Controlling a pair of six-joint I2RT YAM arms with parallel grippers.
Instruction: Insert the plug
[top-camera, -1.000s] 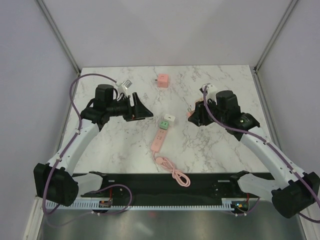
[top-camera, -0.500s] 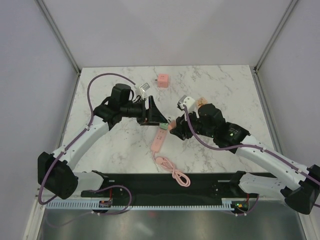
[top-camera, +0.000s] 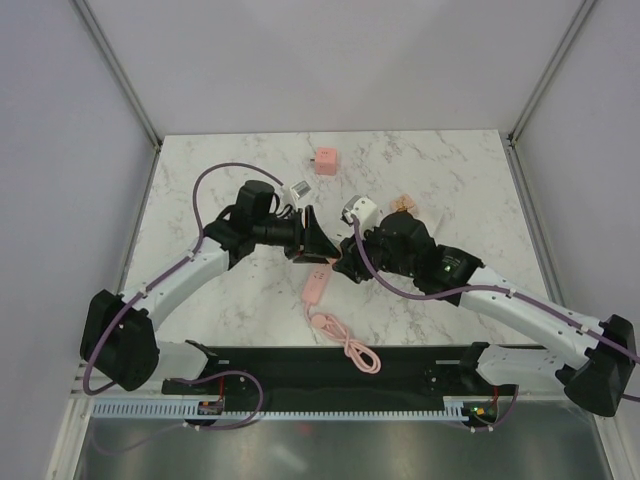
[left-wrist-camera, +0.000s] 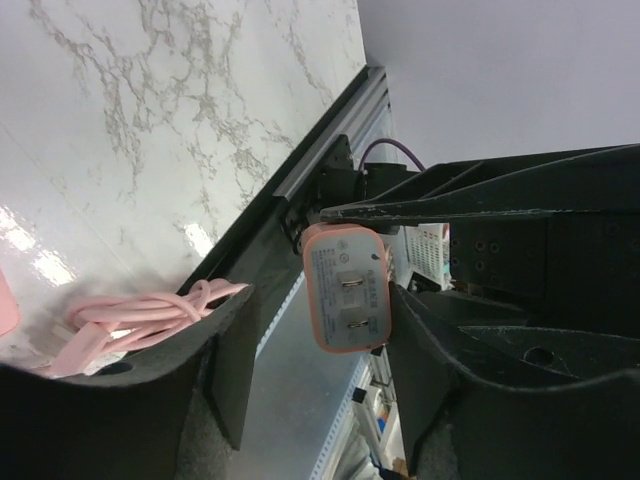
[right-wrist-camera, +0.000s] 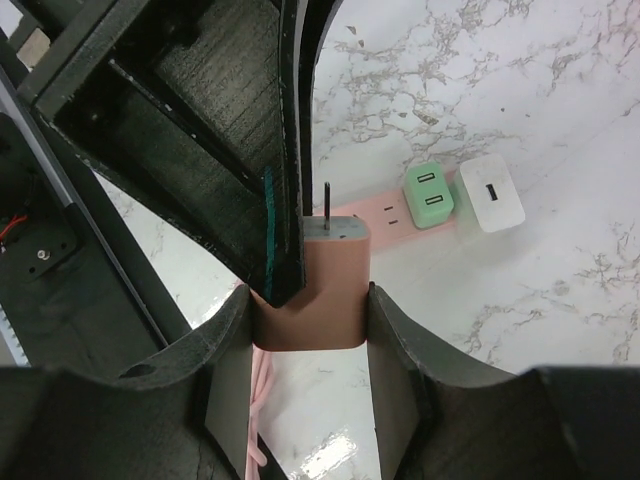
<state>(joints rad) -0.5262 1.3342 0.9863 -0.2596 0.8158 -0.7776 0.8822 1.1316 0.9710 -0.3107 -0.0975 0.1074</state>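
Observation:
My right gripper is shut on a salmon-pink plug block, its prongs pointing away from the camera. It hangs above the near end of the pink power strip, which carries a green plug and a white plug. My left gripper is open, and the same plug sits between its fingers with its two-prong face towards the camera, close to one finger. In the top view both grippers, left and right, meet over the strip.
The strip's pink cable coils towards the black base rail at the near edge. A second pink adapter sits at the back of the marble table. A small tan object lies behind the right arm.
Both arms have swung inwards to the table's middle. My right gripper brought the plug left over the strip, and my open left gripper moved right until its fingers stand either side of the plug.

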